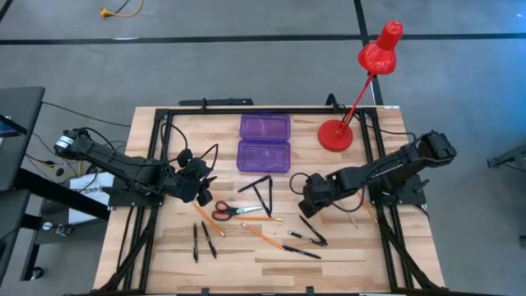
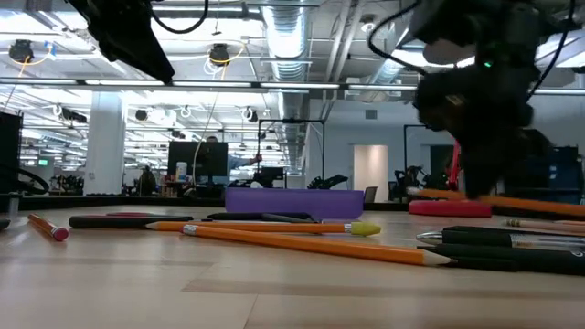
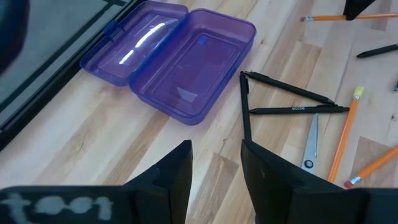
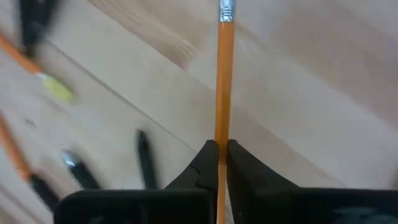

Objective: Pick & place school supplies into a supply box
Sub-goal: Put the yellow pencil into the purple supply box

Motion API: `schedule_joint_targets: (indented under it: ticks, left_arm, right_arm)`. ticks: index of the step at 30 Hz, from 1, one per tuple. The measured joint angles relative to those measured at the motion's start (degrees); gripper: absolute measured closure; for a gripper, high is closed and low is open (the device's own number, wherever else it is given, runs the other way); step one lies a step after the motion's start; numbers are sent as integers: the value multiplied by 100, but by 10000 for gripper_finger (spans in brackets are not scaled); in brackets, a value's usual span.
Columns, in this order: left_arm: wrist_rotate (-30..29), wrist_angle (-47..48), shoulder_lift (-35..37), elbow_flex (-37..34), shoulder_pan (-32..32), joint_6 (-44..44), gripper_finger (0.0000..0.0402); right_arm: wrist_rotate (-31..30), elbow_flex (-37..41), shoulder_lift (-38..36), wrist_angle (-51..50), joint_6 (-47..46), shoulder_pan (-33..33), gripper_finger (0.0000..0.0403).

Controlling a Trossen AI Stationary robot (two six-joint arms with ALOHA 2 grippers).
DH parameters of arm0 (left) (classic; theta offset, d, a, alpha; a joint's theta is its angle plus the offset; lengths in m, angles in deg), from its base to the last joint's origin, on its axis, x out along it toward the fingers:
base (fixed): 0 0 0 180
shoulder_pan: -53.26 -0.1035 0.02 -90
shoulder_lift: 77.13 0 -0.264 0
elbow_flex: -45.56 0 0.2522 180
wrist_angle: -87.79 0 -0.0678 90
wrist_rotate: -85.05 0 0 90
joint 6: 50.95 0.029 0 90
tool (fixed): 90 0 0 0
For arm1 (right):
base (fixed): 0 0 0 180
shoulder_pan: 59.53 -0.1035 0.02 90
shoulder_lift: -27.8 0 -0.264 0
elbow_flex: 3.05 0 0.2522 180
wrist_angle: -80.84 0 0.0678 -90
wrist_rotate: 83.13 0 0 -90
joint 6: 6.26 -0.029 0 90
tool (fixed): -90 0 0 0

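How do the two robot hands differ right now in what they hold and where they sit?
The right hand is shut on an orange pencil, while the left hand is open and holds nothing. The left hand faces the open purple supply box and the triangle of black pens; the right hand sits toward the table's right side, above the black pens. Both are lifted off the wooden table.
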Motion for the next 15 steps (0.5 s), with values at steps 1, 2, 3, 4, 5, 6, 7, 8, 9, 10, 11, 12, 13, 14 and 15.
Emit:
schedule_joint_targets:
  ticks: [1,2,3,4,5,6,7,8,9,10,11,12,13,14,15]
  left_arm:
    - [-1,0,0,0,0,-2,274]
    - [-1,0,0,0,-1,-3,274]
    - [-2,0,0,0,-1,-14,274]
    - [-1,0,0,0,-2,-25,274]
    - [-1,0,0,0,-2,-46,274]
    - [-1,0,0,0,0,-63,274]
    - [-1,0,0,0,0,-68,274]
    - [-1,0,0,0,-2,-70,274]
    - [-1,0,0,0,-1,-70,274]
    - [0,0,0,0,-1,-70,274]
    - [-1,0,0,0,-2,-70,274]
    - [1,0,0,0,-2,-70,274]
    - [1,2,0,0,-2,-70,274]
    - [-1,2,0,0,-2,-70,274]
    - [1,2,0,0,-1,-70,274]
  right_arm:
    - [-7,-102,0,-27,169,77,402]
    - [-34,-226,0,-46,343,158,402]
    - [-94,-360,0,-72,524,240,402]
    - [-156,-490,0,-118,705,331,402]
    - [-199,-623,-2,-185,900,427,402]
    - [-262,-757,-2,-249,1097,528,402]
    - [-323,-903,-2,-305,1289,641,402]
    - [-384,-1055,-2,-357,1483,755,402]
    - [-448,-1200,-2,-435,1687,877,402]
    - [-491,-1335,-2,-517,1900,1008,402]
    - [-526,-1463,-2,-592,2112,1151,402]
    - [-561,-1586,-2,-632,2318,1297,402]
    - [-568,-1691,-5,-639,2540,1464,402]
    - [-570,-1773,-8,-626,2750,1638,402]
    - [-579,-1838,-9,-614,2949,1809,403]
